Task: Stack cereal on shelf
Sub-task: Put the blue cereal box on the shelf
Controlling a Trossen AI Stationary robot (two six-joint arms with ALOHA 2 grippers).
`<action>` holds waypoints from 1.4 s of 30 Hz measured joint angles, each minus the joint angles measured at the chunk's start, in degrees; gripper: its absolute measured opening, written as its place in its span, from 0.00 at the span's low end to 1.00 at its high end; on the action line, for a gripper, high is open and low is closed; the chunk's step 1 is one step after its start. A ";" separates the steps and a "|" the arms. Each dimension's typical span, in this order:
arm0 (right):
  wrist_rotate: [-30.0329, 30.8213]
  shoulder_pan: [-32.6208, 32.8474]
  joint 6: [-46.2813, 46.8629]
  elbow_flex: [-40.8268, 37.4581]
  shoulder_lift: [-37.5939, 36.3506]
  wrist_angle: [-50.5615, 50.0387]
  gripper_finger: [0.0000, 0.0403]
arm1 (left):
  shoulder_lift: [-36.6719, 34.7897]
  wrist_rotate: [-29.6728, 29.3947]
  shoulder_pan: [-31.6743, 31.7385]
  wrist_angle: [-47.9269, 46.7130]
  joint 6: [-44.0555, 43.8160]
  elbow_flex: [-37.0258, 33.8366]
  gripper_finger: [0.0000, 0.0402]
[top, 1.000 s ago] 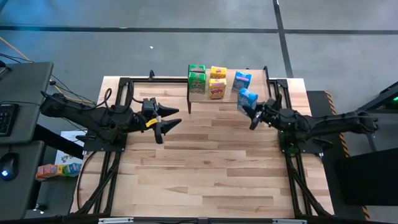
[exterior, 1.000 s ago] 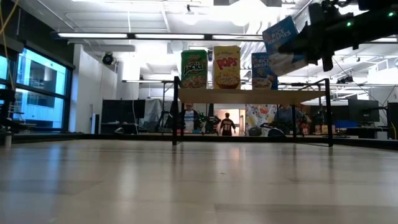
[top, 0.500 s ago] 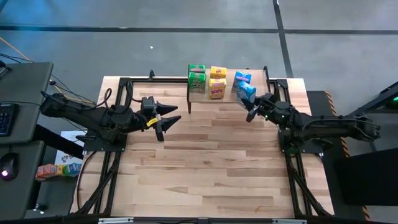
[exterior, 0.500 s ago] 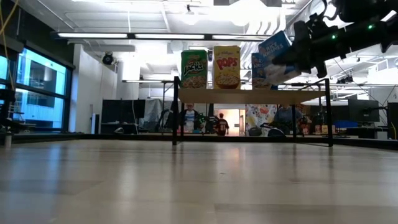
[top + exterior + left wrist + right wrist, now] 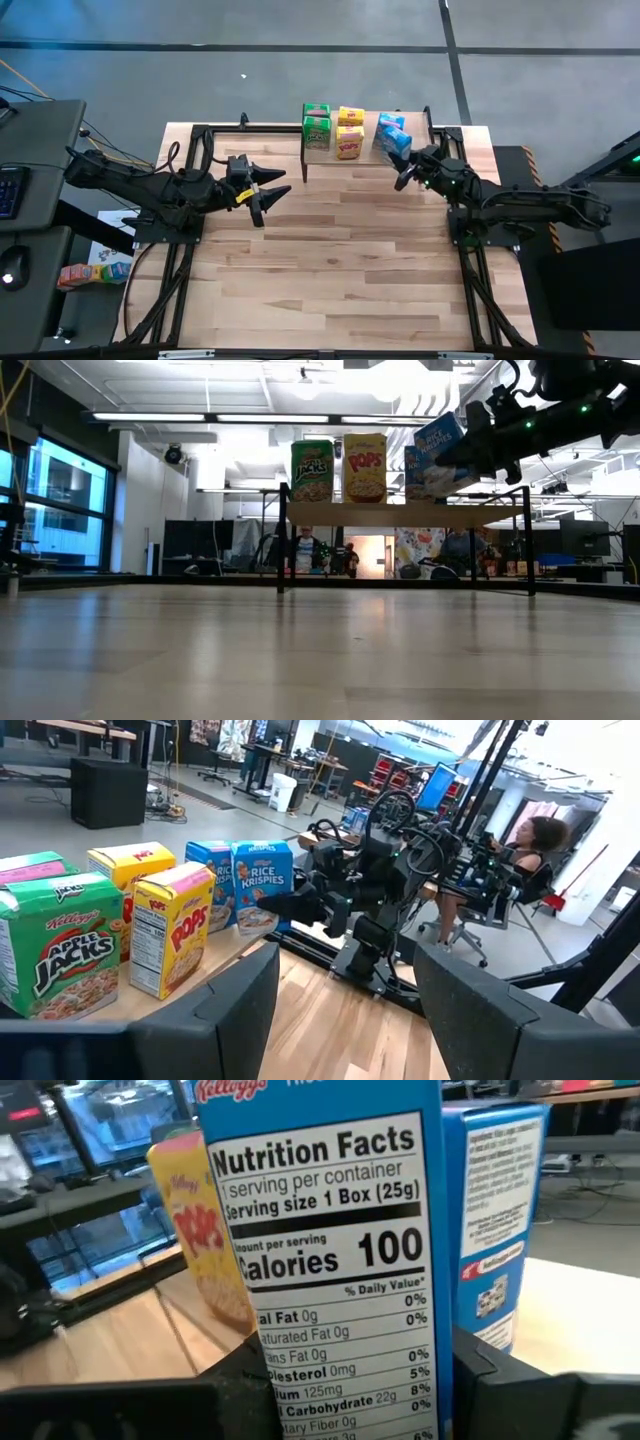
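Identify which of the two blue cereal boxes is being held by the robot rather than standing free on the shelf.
The tilted blue box nearer the table's front, clamped in the right gripper. The other blue box stands upright, untouched, on the shelf.

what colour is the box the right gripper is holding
Blue: a Rice Krispies box in the right gripper, clearest in the left wrist view.

overhead view straight down, low view level across the table, both sharing the shelf.
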 joint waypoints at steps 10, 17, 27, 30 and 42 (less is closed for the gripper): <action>-2.65 -0.05 -3.57 0.00 0.00 -3.10 0.32 | 0.00 0.01 0.00 -0.03 0.02 0.00 0.55; -1.33 -0.05 -5.46 0.07 0.50 -1.44 0.32 | 0.00 0.03 0.00 -0.04 0.02 0.00 0.55; 0.46 -0.05 -5.46 0.11 3.83 0.34 0.32 | 0.00 0.05 0.00 -0.07 0.01 0.00 0.55; 0.35 -0.05 -5.47 0.11 3.89 1.24 0.32 | 0.00 0.05 0.00 -0.07 0.00 0.00 0.55; -2.65 -0.05 -5.47 0.11 3.87 1.21 0.38 | 0.00 0.07 0.00 -0.18 -0.02 0.00 0.55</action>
